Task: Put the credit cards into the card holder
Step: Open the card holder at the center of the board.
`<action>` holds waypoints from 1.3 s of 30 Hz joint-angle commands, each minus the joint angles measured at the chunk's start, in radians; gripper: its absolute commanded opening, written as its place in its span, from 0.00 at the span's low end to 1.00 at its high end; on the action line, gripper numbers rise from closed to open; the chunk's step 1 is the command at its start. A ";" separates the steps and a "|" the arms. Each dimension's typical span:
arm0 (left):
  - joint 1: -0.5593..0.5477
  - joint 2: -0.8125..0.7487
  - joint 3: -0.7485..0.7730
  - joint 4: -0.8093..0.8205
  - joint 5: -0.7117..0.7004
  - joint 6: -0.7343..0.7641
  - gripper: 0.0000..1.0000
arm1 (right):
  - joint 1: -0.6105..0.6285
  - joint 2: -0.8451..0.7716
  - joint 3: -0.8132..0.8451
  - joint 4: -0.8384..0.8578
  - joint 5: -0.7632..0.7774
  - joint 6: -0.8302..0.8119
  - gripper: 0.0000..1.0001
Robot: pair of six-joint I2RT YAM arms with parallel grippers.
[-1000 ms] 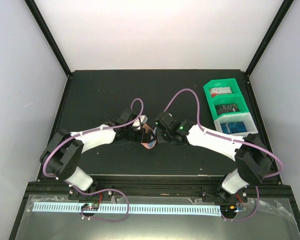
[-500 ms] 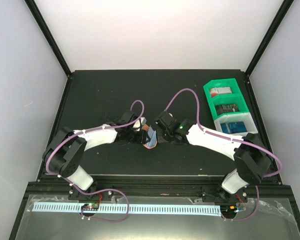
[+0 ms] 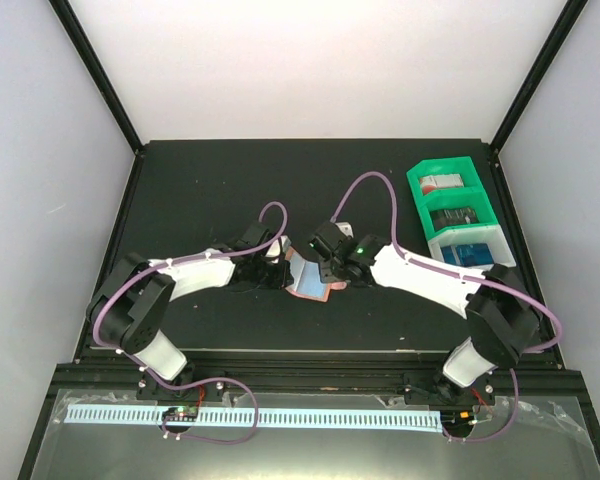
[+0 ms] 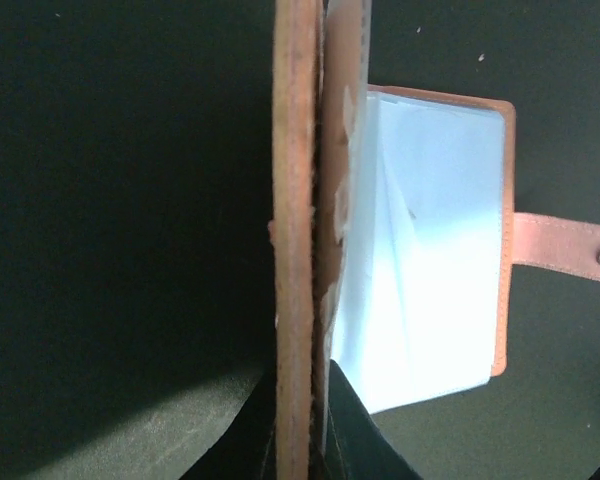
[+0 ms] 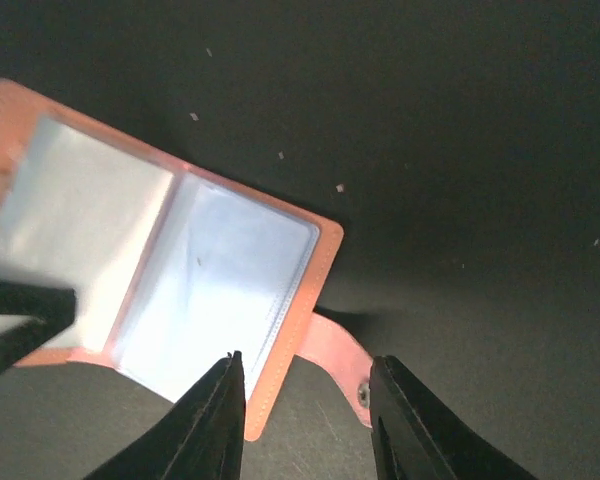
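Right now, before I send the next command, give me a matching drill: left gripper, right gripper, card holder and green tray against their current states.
Things:
1 left gripper
2 right gripper
3 card holder
4 green tray

States:
A lying open, clear sleeves showing
B holds cards, far right
C shut on one salmon cover
D jaws apart above the snap tab

Pairs: 1-C; 2-D; 3-A; 4-B
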 commanded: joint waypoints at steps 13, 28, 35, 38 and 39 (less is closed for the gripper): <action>-0.003 -0.073 -0.099 0.102 -0.008 -0.158 0.25 | -0.001 0.102 0.025 0.268 -0.287 0.036 0.37; 0.004 -0.309 -0.177 0.031 -0.144 -0.177 0.36 | 0.000 0.297 0.113 0.327 -0.372 0.009 0.24; 0.010 -0.405 -0.171 0.068 -0.113 -0.145 0.30 | 0.000 0.365 0.112 0.327 -0.351 0.032 0.19; 0.017 -0.369 -0.158 0.081 -0.095 -0.137 0.25 | -0.001 0.369 0.087 0.333 -0.333 0.048 0.19; 0.020 -0.348 -0.152 0.091 -0.080 -0.136 0.22 | -0.001 0.369 0.078 0.336 -0.332 0.051 0.19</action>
